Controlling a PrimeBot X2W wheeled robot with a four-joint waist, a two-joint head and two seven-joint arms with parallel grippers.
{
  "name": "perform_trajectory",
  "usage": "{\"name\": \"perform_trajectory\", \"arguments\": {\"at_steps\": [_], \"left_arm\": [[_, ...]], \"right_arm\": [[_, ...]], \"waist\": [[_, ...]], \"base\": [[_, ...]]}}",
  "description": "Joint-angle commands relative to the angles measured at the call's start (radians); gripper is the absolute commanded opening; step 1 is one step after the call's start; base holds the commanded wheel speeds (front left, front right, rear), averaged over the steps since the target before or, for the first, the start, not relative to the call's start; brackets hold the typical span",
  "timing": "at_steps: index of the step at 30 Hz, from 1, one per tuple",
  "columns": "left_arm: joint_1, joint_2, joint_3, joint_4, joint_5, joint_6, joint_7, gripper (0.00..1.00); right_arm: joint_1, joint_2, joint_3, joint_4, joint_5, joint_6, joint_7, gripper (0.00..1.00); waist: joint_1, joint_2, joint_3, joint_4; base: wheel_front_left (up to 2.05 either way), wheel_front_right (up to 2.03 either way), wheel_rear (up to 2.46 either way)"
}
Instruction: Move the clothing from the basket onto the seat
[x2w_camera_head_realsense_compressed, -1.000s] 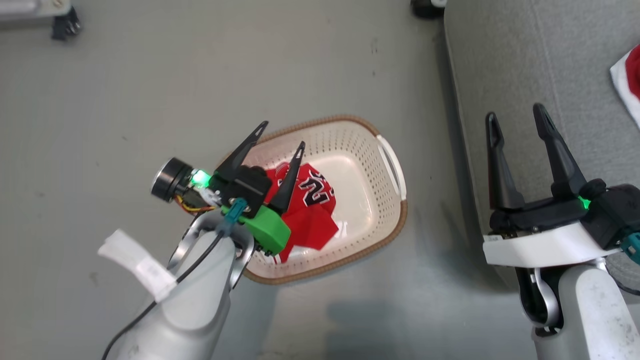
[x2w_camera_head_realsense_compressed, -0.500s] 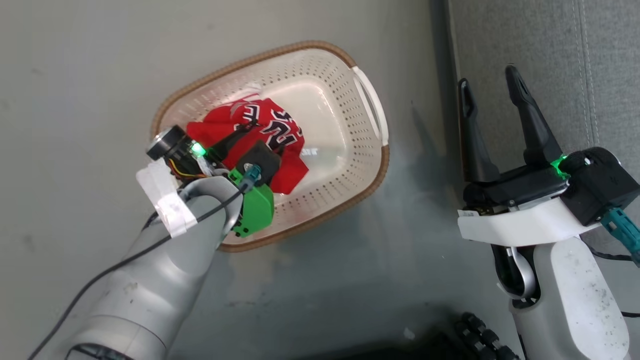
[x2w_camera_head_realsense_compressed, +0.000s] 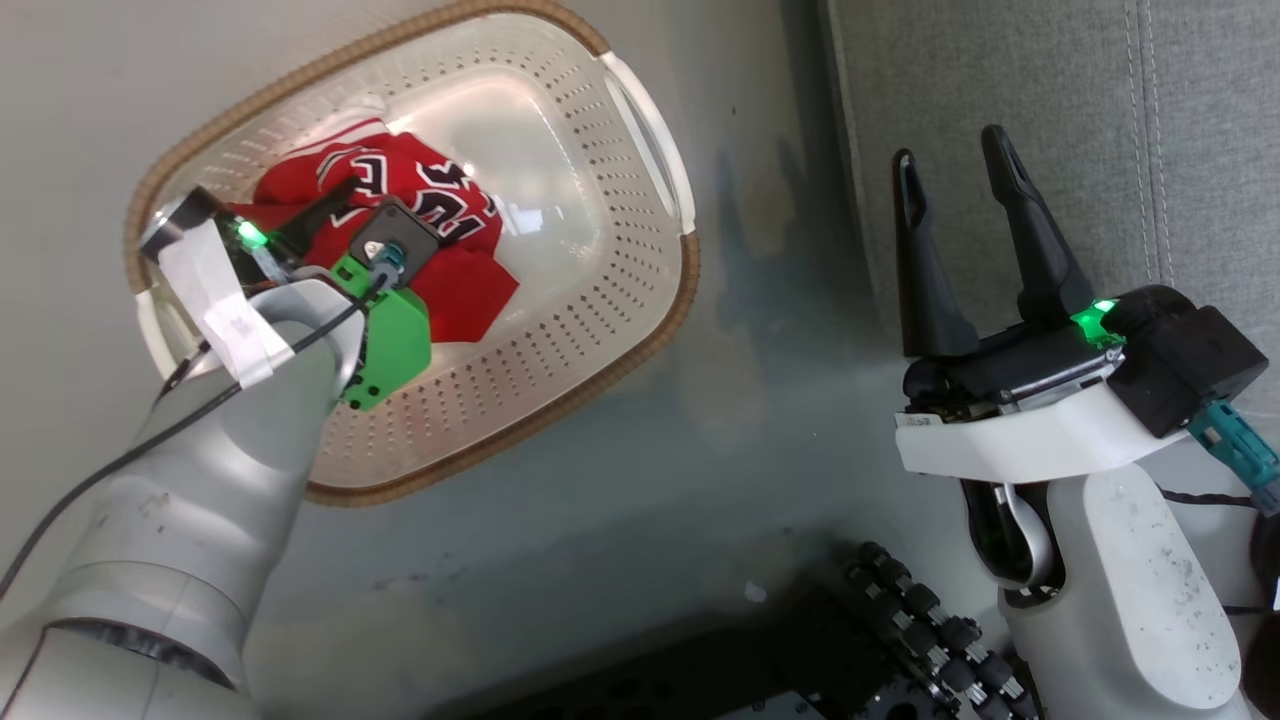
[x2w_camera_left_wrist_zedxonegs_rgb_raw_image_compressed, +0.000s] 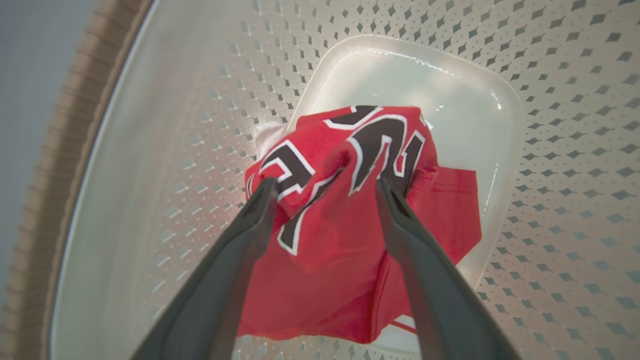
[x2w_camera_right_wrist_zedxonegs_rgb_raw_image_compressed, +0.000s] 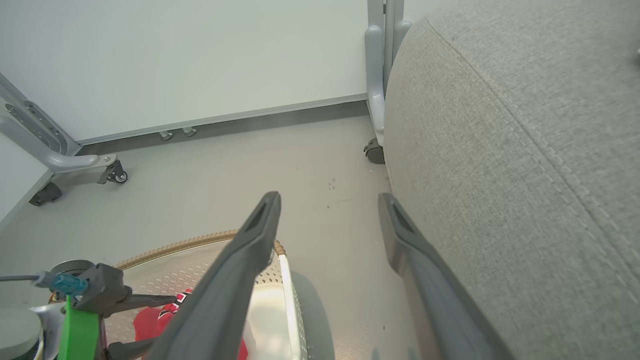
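1 piece of red clothing (x2w_camera_left_wrist_zedxonegs_rgb_raw_image_compressed: 320, 285), numerals up, lies crumpled on the floor of the basket (x2w_camera_head_realsense_compressed: 560, 365). It is directly below the left gripper (x2w_camera_left_wrist_zedxonegs_rgb_raw_image_compressed: 326, 185), whose spread fingers (x2w_camera_left_wrist_zedxonegs_rgb_raw_image_compressed: 235, 260) straddle its raised middle fold. The right gripper (x2w_camera_head_realsense_compressed: 950, 148) hangs open and empty over the edge of the seat (x2w_camera_head_realsense_compressed: 1000, 70), well apart from the basket. The left arm is far nearer, so closing there should pinch the fold.
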Motion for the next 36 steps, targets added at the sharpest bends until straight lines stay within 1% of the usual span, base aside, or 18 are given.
{"name": "perform_trajectory", "arguments": {"at_steps": [1, 8, 13, 15, 19, 23, 28, 36], "left_arm": [[-0.027, 0.02, -0.002, 0.008, 0.002, 0.014, 0.01, 1.0], [-0.059, 0.04, -0.04, 0.035, 0.036, 0.069, 0.084, 1.0], [-0.064, 0.04, -0.058, 0.046, 0.04, 0.066, 0.154, 1.0], [-0.067, 0.036, -0.064, 0.048, 0.04, 0.063, 0.175, 0.0], [-0.069, 0.03, -0.072, 0.049, 0.034, 0.059, 0.187, 0.0], [-0.055, 0.022, -0.067, 0.049, 0.012, 0.052, 0.159, 0.0], [-0.017, 0.006, -0.035, 0.049, -0.038, 0.048, 0.092, 0.0], [0.064, -0.051, 0.029, 0.032, -0.137, 0.057, -0.032, 0.0]], "right_arm": [[-0.015, 0.0, 0.002, -0.007, 0.007, 0.0, -0.004, 1.0], [-0.013, 0.0, 0.014, -0.015, 0.036, 0.0, -0.005, 1.0], [-0.012, 0.0, 0.019, -0.015, 0.048, 0.0, -0.005, 1.0], [-0.014, 0.0, 0.021, -0.015, 0.05, 0.0, -0.005, 1.0], [-0.021, 0.0, 0.018, -0.014, 0.053, 0.0, -0.005, 1.0], [-0.025, 0.0, 0.017, -0.018, 0.046, 0.0, -0.005, 1.0], [-0.021, 0.0, 0.013, -0.02, 0.027, 0.0, -0.005, 1.0], [-0.009, -0.001, -0.013, -0.012, -0.011, 0.0, -0.004, 1.0]], "waist": [[-0.0001, 0.0, 0.046, -0.041], [-0.0001, 0.0, 0.081, -0.058], [-0.0001, 0.0, 0.093, -0.068], [-0.0001, 0.0, 0.096, -0.071], [-0.0001, 0.0, 0.094, -0.076], [-0.0001, 0.0, 0.078, -0.073], [-0.0001, 0.0, 0.036, -0.049], [-0.0001, 0.0, -0.078, 0.007]], "base": [[0.0, 0.0, 0.0], [0.0, 0.0, 0.0], [0.0, 0.0, 0.0], [0.0, 0.0, 0.0], [0.0, 0.0, 0.0], [0.0, 0.0, 0.0], [0.0, 0.0, 0.0], [0.0, 0.0, 0.0]]}}
